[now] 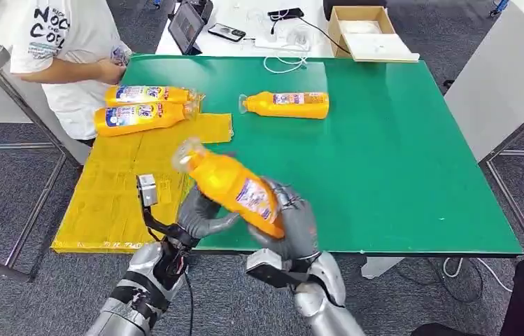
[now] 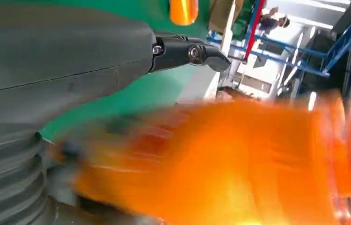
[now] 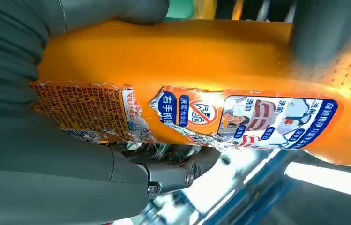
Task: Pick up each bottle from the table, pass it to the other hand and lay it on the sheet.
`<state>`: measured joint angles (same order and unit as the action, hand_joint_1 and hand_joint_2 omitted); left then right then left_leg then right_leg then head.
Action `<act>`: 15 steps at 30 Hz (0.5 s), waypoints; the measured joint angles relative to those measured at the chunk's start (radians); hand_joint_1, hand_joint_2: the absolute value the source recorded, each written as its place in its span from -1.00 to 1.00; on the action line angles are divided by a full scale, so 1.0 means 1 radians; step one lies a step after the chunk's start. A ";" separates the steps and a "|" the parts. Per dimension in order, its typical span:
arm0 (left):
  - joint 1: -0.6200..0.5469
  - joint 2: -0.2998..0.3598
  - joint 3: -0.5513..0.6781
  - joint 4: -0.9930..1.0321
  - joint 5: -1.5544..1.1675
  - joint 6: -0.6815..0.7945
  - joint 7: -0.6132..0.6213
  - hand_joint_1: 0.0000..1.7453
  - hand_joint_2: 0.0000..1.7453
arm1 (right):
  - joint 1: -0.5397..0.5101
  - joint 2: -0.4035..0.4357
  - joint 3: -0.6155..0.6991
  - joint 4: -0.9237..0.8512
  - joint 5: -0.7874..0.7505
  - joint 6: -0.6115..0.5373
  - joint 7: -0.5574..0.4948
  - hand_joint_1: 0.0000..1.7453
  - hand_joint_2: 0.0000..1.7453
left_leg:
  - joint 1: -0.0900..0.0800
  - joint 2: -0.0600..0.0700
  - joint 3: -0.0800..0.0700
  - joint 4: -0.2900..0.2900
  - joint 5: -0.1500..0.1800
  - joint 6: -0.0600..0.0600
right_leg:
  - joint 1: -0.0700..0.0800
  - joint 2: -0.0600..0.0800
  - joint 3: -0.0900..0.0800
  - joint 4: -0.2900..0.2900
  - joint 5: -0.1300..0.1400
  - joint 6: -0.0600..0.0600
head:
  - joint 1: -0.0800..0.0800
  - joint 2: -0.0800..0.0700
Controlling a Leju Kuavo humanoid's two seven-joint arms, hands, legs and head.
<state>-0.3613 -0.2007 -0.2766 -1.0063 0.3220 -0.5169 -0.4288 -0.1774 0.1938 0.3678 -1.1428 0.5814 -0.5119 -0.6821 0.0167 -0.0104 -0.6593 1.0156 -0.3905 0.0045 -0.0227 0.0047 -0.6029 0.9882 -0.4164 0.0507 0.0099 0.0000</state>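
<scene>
An orange bottle with a torn label is held tilted above the table's front edge, cap up and toward the far left. My right hand grips its lower half from below. My left hand is just left of the bottle, under its middle, with its fingers stretched out and not closed round it. In the left wrist view the bottle is a blur close by. Two more orange bottles lie on the yellow sheet. A third lies on the green table.
A person in a white T-shirt stands at the table's far left corner, hands near the bottles on the sheet. Behind the green table are a tablet, a phone, cables and a cardboard box.
</scene>
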 measured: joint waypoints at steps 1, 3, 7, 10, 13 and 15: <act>-0.002 0.000 -0.005 0.003 0.001 -0.001 0.000 -1.00 1.00 | -0.002 0.005 0.009 0.017 0.000 -0.002 -0.001 1.00 1.00 | 0.000 0.000 0.000 0.000 0.000 0.000 | 0.000 0.000 0.000 0.000 0.000 0.000 | 0.000 0.000; -0.005 0.001 -0.007 0.008 0.002 -0.002 0.000 -1.00 1.00 | -0.006 0.013 0.021 0.043 0.000 -0.006 -0.002 1.00 1.00 | 0.000 0.000 0.000 0.000 0.000 0.000 | 0.000 0.000 0.000 0.000 0.000 0.000 | 0.000 0.000; -0.005 0.001 -0.007 0.009 0.002 -0.003 0.000 -1.00 1.00 | -0.007 0.014 0.022 0.046 0.000 -0.006 -0.002 1.00 1.00 | 0.000 0.000 0.000 0.000 0.000 0.000 | 0.000 0.000 0.000 0.000 0.000 0.000 | 0.000 0.000; -0.005 0.010 -0.024 0.018 0.003 0.000 0.006 -1.00 1.00 | -0.030 0.042 0.056 0.128 -0.012 -0.006 0.002 1.00 1.00 | 0.000 0.000 0.000 0.000 0.000 0.000 | 0.000 0.000 0.000 0.000 0.000 0.000 | 0.000 0.000; -0.003 0.015 -0.029 0.024 0.005 0.000 0.006 -1.00 1.00 | -0.047 0.051 0.070 0.163 -0.009 -0.002 0.013 1.00 1.00 | 0.000 0.000 0.000 0.000 0.000 0.000 | 0.000 0.000 0.000 0.000 0.000 0.000 | 0.000 0.000; -0.002 0.017 -0.029 0.029 0.005 0.000 0.006 -1.00 1.00 | -0.055 0.055 0.079 0.179 -0.009 -0.002 0.017 1.00 1.00 | 0.000 0.000 0.000 0.000 0.000 0.000 | 0.000 0.000 0.000 0.000 0.000 0.000 | 0.000 0.000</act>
<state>-0.3636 -0.1839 -0.3059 -0.9777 0.3273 -0.5173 -0.4227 -0.2329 0.2483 0.4467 -0.9637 0.5722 -0.5135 -0.6653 0.0168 -0.0100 -0.6592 1.0157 -0.3904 0.0044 -0.0227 0.0051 -0.6034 0.9882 -0.4163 0.0507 0.0103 0.0000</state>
